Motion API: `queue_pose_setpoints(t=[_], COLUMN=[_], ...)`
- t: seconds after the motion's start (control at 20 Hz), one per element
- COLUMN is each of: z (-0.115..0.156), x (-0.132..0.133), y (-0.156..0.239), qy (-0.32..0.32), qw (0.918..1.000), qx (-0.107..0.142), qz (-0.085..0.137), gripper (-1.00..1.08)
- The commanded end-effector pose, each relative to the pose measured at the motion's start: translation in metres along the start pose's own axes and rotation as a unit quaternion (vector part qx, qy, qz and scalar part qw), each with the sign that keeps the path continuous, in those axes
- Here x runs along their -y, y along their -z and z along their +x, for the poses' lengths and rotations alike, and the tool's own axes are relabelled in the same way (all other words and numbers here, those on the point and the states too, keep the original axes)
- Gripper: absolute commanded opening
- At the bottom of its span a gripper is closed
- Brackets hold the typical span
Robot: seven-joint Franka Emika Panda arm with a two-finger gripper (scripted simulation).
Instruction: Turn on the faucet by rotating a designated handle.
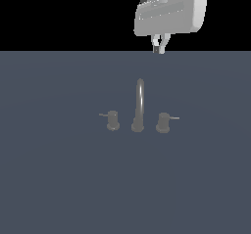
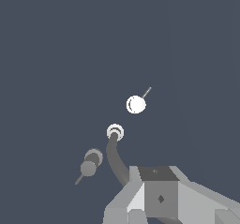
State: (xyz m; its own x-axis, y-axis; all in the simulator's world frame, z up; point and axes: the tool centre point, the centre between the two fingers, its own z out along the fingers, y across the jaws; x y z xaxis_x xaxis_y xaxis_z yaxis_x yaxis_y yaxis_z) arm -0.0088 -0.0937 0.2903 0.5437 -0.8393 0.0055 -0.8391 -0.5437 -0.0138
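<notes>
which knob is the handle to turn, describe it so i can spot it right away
Find the faucet's tall arched spout in the middle of the grey surface. The handle is the stubby knob on the exterior view's right of it, slightly wider than its twin, with a lighter lever rod pointing outward.

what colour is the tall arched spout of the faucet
Dull dark grey, lighter along its upper curve; the spout shows best in the exterior view.

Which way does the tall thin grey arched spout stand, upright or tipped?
Upright: the tall thin grey arched spout rises straight from its round base between two knobs.

The arm's hand [image 1: 169, 12] is a pale grey, rounded, boxy housing; two thin fingers [image 1: 156, 43] with dark tips protrude beneath it.
</notes>
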Motion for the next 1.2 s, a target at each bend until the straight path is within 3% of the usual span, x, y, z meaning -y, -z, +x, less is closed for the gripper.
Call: queue_pose_setpoints(t=[0.0, 0.35, 0.75, 1.15], z=[0.014, 0.049, 0.078, 0.09], x=[0.004, 0.007, 0.0, -0.008], y=[-0.024, -0.094, -0.172, -0.217], qy=[-0.039, -0.146, -0.253, -0.312], qw=[0.9992, 0.9893, 0.9675, 0.9501], qx=[0.0, 0.001, 0.001, 0.001], qz=[0.0, -0.003, -0.005, -0.007], gripper=[-1.0, -1.0, -1.0, -1.0])
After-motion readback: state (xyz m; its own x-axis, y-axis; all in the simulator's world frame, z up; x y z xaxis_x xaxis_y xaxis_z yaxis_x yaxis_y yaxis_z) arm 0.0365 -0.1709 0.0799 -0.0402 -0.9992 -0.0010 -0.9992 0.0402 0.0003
